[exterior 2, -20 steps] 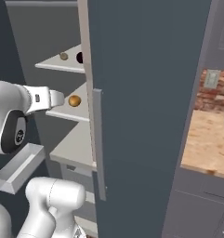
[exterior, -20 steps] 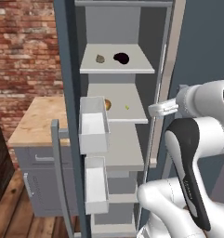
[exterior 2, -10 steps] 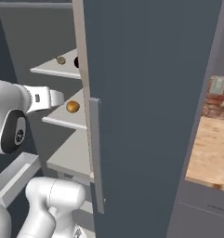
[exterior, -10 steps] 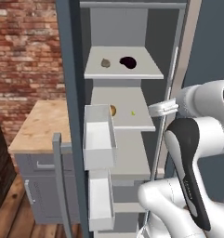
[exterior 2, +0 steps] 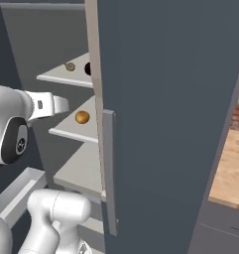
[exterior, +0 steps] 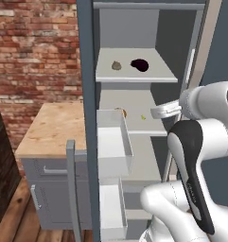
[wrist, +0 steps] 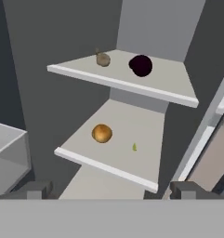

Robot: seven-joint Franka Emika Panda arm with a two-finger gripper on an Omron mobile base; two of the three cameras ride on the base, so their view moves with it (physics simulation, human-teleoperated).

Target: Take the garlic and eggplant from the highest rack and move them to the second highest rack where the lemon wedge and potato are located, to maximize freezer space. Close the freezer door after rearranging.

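The freezer stands open. On its highest rack lie the small grey-beige garlic and the dark eggplant. One shelf down, the second highest rack carries the golden-brown potato and the tiny yellow lemon wedge. My gripper is open and empty. It hovers in front of the shelves at about the second rack's height, clear of all the food. The freezer door is swung out to the left, and its white bin half hides the potato in the left base view.
White door bins jut out beside the shelves on the left. A wooden counter with grey cabinets and a brick wall lie beyond the door. In the right base view a tall slate panel with a vertical handle flanks the shelves.
Both base views have shifted and the freezer looks larger and nearer, so the camera has moved. The food lies where it was, and the gripper stays open.
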